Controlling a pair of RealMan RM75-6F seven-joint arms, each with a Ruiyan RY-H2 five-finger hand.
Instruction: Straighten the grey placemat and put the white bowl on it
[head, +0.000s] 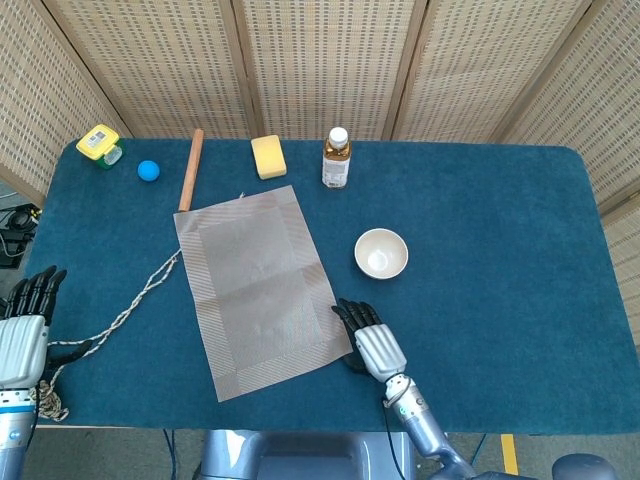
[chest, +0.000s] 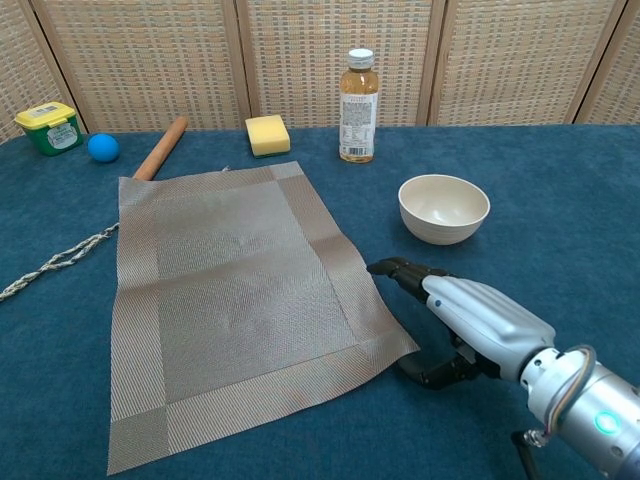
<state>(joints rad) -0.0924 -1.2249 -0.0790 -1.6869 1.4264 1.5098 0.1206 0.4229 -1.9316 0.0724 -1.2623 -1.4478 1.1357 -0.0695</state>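
1. Chest view: the right hand lies palm-down at the grey placemat's right edge, near the front corner, dark fingers stretched toward the mat, thumb tucked under beside the corner. Whether anything is pinched cannot be told from here; it seems to be pressing or nudging rather than gripping.

2. The placemat lies askew on the blue bench, its long sides running roughly from 11 o'clock to 5 o'clock, with a faint crease across the middle.

3. The white bowl stands upright at about 1 o'clock from the right hand, near the mat's right edge but clear of it, and looks empty.

4. The left hand waits at the bench's front-left corner, fingers spread and holding nothing, just beside a braided rope.

5. Risk, as it appears: a sideways push on one corner may buckle or fold the thin mat rather than turn it, deepening the crease; fingers sliding over the weave could slip off.

6. A wide turn could carry the far edge into the wooden rolling pin or rope at 10 o'clock, or the hand's swing could clip the bowl.

7. Other containers: a capped bottle of amber liquid at 12 o'clock, and a closed yellow-lidded tub at the far left, contents unseen.
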